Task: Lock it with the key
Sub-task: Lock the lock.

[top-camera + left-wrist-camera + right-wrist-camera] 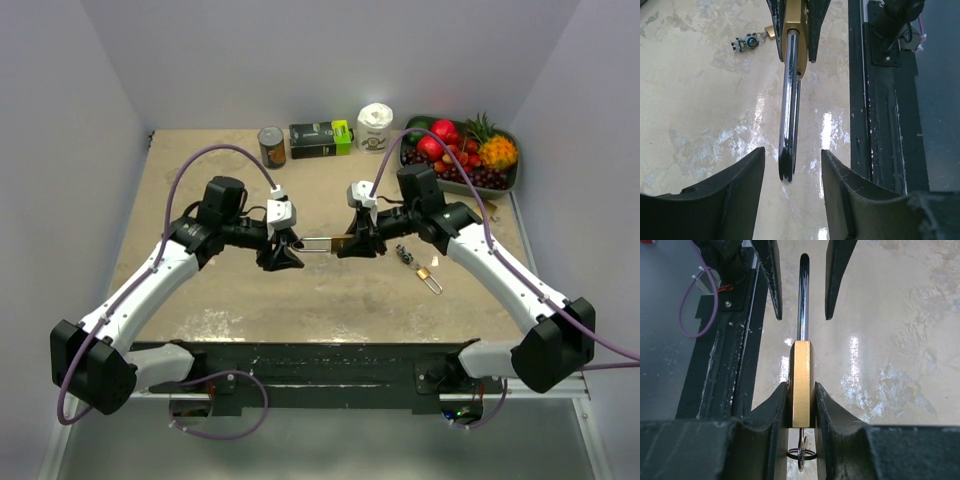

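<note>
The left gripper (283, 253) stands parted, its fingers (735, 185) flanking the shackle (789, 110) without touching. The right gripper (356, 243) clamps the padlock (801, 382) in mid-air. The key ring (801, 455) is in full view below. The bare table (700, 115) lies beneath, and the black rail (880, 125) is near.

The top camera looks down from behind over the whole counter (330, 300). Each wrist camera sits close behind its hand, left hand (792, 152) and right hand (801, 387) facing each other; both views share the padlock (801, 365).
</note>
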Motion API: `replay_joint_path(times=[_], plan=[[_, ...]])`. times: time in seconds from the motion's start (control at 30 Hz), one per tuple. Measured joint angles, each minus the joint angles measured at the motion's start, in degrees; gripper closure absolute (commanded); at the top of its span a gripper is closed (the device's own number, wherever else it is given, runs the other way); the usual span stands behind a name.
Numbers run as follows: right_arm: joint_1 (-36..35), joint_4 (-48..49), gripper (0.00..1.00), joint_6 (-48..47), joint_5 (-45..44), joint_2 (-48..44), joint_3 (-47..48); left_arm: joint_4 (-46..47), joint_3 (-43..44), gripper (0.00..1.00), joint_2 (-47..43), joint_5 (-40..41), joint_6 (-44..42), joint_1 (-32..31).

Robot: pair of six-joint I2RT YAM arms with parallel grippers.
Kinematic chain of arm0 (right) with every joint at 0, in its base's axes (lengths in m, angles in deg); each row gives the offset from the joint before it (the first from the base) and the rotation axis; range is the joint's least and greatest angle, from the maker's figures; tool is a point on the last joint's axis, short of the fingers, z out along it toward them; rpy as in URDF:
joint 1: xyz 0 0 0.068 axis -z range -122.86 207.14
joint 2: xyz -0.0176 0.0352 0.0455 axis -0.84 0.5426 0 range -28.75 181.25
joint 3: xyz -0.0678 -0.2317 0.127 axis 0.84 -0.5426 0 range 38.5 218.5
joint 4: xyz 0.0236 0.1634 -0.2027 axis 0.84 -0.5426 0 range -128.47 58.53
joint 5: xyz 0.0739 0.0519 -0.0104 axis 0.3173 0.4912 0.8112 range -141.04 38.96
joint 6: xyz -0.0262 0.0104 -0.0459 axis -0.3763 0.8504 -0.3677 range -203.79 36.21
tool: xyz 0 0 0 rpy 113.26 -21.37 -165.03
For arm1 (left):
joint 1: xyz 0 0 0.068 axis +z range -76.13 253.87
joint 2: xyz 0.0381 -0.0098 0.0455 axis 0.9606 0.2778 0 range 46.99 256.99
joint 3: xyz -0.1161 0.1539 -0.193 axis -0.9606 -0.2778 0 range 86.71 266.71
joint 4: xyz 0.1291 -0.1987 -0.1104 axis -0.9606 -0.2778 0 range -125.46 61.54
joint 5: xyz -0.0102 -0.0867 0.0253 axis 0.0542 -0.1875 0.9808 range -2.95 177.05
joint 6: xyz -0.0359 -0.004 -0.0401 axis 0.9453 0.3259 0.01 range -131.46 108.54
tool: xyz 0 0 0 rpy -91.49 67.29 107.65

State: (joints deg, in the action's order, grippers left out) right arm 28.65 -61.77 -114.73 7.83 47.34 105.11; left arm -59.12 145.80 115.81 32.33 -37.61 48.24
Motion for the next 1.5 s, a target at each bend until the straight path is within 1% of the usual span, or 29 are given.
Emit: replay_joint_path(times=[0.1, 0.13, 0.3, 0.33, 0.5, 0.53, 0.6, 0.63, 0.67, 1.13, 1.5], plan=[[0.0, 1.2, 1.00, 1.3, 0.6, -0.9, 0.0, 1.9, -0.1, 0.57, -0.2, -0.4, 2.2, -0.2], [0.0, 1.5, 1.00, 1.7, 0.7, -1.1, 0.0, 2.4, -0.1, 0.61, -0.2, -0.5, 2.7, -0.3], [0.0, 2.2, 1.00, 3.5, 0.7, -1.5, 0.0, 4.0, -0.1, 0.71, -0.3, -0.6, 5.2, -0.6], [0.0, 2.4, 1.00, 3.8, 0.7, -1.5, 0.0, 4.2, -0.1, 0.75, -0.3, -0.7, 5.7, -0.7], [-0.1, 3.1, 1.00, 5.1, 0.8, -1.5, 0.0, 5.3, -0.2, 0.83, -1.3, -0.6, 7.2, -1.4], [-0.1, 3.2, 1.00, 5.4, 1.0, -1.5, 0.0, 5.8, -0.3, 0.87, -1.5, -0.6, 7.6, -1.5], [-0.4, 3.4, 1.00, 5.7, 1.2, -1.5, 0.0, 6.4, -0.6, 0.91, -1.8, -0.5, 8.4, -1.8], [-0.4, 3.4, 1.00, 5.9, 1.3, -1.5, 0.0, 6.4, -0.8, 0.99, -1.9, -0.5, 8.7, -1.9], [-0.5, 3.3, 1.00, 5.9, 1.4, -1.5, 0.0, 6.4, -0.9, 1.00, -2.0, -0.4, 9.0, -2.0], [-1.9, 0.7, 1.00, 6.8, 1.2, -1.5, 0.0, 7.3, -1.9, 1.00, -1.9, 1.5, 13.7, -5.0], [-2.8, -2.5, 1.00, 7.8, -0.9, -1.6, 0.0, 11.0, -4.7, 1.00, -1.4, 2.6, 19.2, -7.1]])
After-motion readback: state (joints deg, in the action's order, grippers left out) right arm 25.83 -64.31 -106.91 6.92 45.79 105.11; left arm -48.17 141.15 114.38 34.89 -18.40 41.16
